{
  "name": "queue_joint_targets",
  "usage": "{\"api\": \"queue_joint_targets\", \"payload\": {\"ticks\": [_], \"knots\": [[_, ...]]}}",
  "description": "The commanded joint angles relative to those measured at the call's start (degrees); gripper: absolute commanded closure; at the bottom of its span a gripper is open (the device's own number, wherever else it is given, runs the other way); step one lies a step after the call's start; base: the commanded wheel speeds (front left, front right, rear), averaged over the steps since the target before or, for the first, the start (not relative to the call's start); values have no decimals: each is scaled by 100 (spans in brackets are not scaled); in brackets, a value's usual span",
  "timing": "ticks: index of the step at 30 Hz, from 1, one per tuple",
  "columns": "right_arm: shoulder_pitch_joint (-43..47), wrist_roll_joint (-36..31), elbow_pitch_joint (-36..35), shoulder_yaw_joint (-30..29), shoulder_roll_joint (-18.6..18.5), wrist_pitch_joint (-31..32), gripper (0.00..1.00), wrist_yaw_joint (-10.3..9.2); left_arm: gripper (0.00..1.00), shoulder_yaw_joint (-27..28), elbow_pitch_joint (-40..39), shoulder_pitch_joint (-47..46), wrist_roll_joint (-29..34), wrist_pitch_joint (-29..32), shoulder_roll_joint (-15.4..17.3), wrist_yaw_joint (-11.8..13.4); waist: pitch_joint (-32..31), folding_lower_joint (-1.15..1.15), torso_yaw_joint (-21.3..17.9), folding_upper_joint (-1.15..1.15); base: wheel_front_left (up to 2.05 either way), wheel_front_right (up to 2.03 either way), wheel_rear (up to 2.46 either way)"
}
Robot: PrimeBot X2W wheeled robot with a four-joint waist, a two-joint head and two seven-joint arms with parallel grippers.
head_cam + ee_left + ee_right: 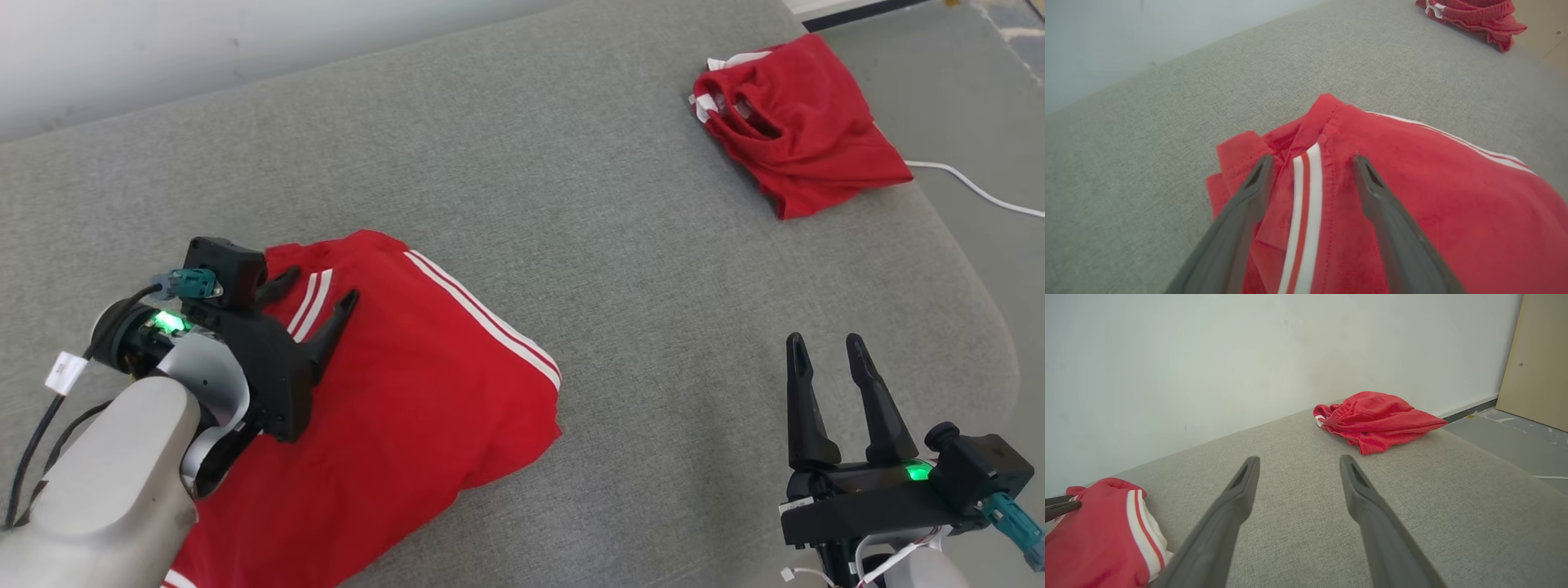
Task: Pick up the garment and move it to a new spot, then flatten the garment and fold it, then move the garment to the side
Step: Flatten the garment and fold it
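In the head view the garment (408,384), red with white stripes, lies in a loose heap at the lower left of the grey cushion (571,204). The left gripper (322,286) sits over its upper edge, jaws apart, fingertips low on the cloth but closed on nothing. The right gripper (825,341) hovers at the lower right over bare cushion, well apart from the garment, jaws likewise spread and empty. A second red garment (800,122) rests near the far right corner, with a white cable (971,184) on the floor beyond it. The left wrist view shows the two fingers straddling the white stripes (1306,204) at a bunched corner where several layers overlap — whether the tips press in or merely touch I cannot tell. The right wrist view looks along its open fingers across the cushion toward the second red garment by the wall (1208,355), with the garment at the lower left edge. As I judge it, the pick is about to start, and the risk lies in that bunched corner — closing there could catch only the top layer, so the cloth slips out on the lift, or catch several folds, so it comes up twisted and hard to flatten. Carried too far right, it could land on the second red garment.
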Motion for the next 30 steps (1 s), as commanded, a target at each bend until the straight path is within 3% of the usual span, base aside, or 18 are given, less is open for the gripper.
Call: {"api": "queue_joint_targets", "payload": {"ticks": [1,6,7,8,9,10,17,23,30], "knots": [[-39,19,9,6,30,-26,0,-15,0,-28,38,-79,-16,17,49,11,41,-1,-59,-1,0,0,0],[0,30,19,-22,56,-26,0,-15,0,-255,227,-151,-234,-34,100,11,31,-1,-115,-1,0,0,0],[13,27,23,-34,60,-26,0,-15,22,-297,249,-163,-271,-37,114,11,24,-1,-116,-1,0,0,0],[19,30,28,-43,59,-26,0,-15,65,-331,277,-182,-286,-42,125,11,18,-1,-114,-1,0,0,0],[23,29,36,-52,58,-26,0,-15,91,-364,310,-197,-278,-57,136,11,10,-1,-110,-1,0,0,0],[24,23,39,-57,62,-26,0,-15,100,-399,337,-199,-287,-67,137,11,3,-1,-106,-1,0,0,0],[-1,7,23,-91,36,-26,0,-15,100,-597,388,-424,-304,-344,141,11,-43,-1,-39,-1,0,0,0],[91,-39,19,-283,-48,-26,0,-15,100,-405,130,-984,-272,-868,35,46,-220,-1,174,-1,0,0,0],[250,-143,-58,-583,-146,-25,0,-15,100,43,-468,-1305,-222,-1371,265,463,-475,-1,645,-1,0,0,0]]}}
